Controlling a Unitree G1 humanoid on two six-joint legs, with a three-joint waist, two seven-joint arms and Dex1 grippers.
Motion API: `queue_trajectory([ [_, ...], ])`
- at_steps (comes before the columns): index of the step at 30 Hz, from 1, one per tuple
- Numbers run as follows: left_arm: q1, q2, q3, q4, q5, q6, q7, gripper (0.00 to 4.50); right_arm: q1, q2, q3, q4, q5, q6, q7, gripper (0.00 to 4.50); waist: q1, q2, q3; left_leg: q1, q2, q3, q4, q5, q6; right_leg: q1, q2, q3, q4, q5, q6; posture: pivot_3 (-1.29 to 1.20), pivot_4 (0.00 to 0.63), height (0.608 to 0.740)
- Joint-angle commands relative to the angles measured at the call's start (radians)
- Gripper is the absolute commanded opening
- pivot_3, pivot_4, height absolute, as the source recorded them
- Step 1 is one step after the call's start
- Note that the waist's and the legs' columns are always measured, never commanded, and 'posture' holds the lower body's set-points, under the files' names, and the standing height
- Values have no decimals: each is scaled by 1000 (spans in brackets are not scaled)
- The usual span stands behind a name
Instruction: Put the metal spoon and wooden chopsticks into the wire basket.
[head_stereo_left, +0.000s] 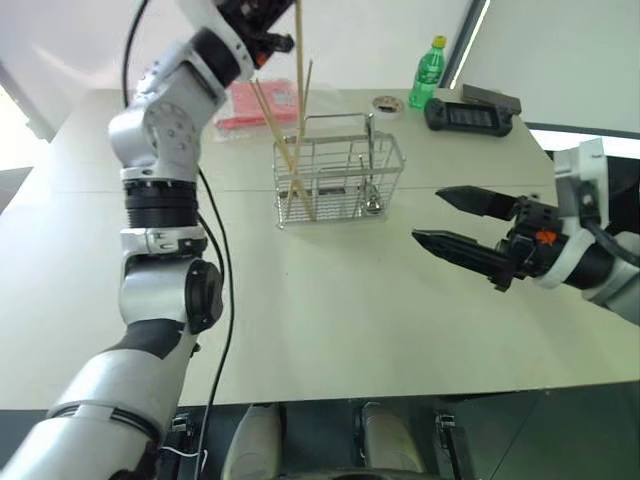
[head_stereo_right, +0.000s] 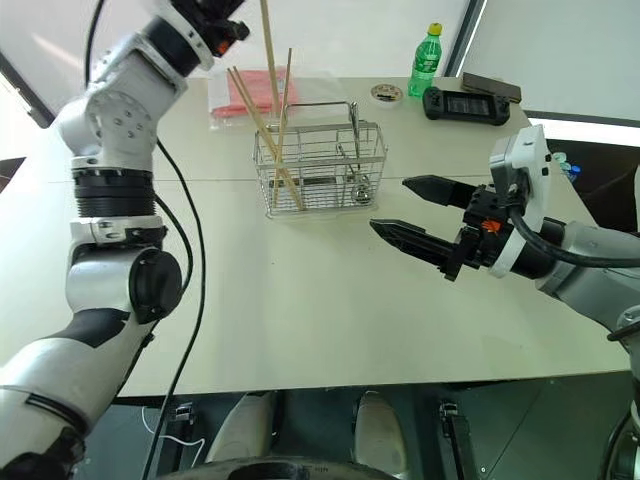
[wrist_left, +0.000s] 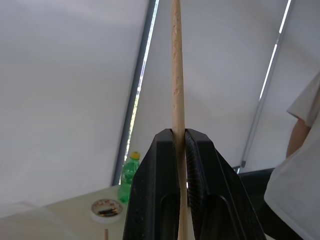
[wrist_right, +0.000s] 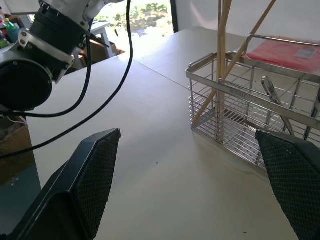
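Left tool (head_stereo_left: 268, 30) clenched on 1 of the wooden chopsticks (head_stereo_left: 299, 60), upright above wire basket (head_stereo_left: 338, 182) on worktop (head_stereo_left: 330, 300). Metal spoon (head_stereo_left: 370, 170) inside basket. Right tool (head_stereo_left: 455, 222) released, empty.

Silver basket (head_stereo_left: 340, 180), tan chopsticks (head_stereo_left: 297, 130), shiny spoon (head_stereo_left: 371, 190), red packet (head_stereo_left: 262, 105), green bottle (head_stereo_left: 427, 73) yellow-capped, black controller (head_stereo_left: 470, 116), pale table (head_stereo_left: 330, 300).

Shiny metal wire basket (head_stereo_left: 340, 178), pale matt wooden chopsticks (head_stereo_left: 298, 95), matt table (head_stereo_left: 330, 300).
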Motion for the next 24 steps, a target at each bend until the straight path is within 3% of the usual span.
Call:
queue_trajectory([
  [1, 16, -3, -22, 2, 21, -56, -3, 23, 20, -2, -63, -29, 21, -14, -17, 4500, 2, 0, 0, 0, 0, 0, 0, 0, 0, 0, 0, 0, 0, 0, 0, 0, 150, 721],
  [9, 71, -5, -53, -3, 49, -104, -13, 23, 45, -3, -90, -29, 37, -19, -37, 4500, 6, 0, 0, 0, 0, 0, 1, 0, 0, 1, 0, 0, -1, 0, 0, 0, 150, 721],
  [12, 104, -20, -63, -22, 46, -114, -11, 1147, 30, -6, -84, -14, 39, -20, -40, 4500, 7, 0, 0, 0, 0, 0, 1, 0, 0, 1, 0, 0, -1, 0, 0, 0, 150, 721],
  [14, 118, -26, -65, -39, 38, -110, -9, 2177, 22, -7, -82, -6, 40, -19, -41, 4500, 7, 0, 0, 0, 0, 0, 1, 0, 0, 1, 0, 0, -1, 0, 0, 0, 150, 721],
  [18, 147, -11, -51, -105, 18, -68, 19, 3459, 4, -10, -75, 15, 37, -16, -36, 4500, 4, 0, 0, -1, 0, 0, 1, 0, 0, 0, 0, 0, -1, 0, 0, 0, 150, 721],
  [24, 142, 89, -45, -161, 27, 21, 34, 3459, -13, -5, -54, 22, 23, -14, -29, 4500, 3, 0, 0, 0, 0, 0, 1, 0, 0, 0, 0, 0, 0, 0, 0, 0, 150, 721],
])
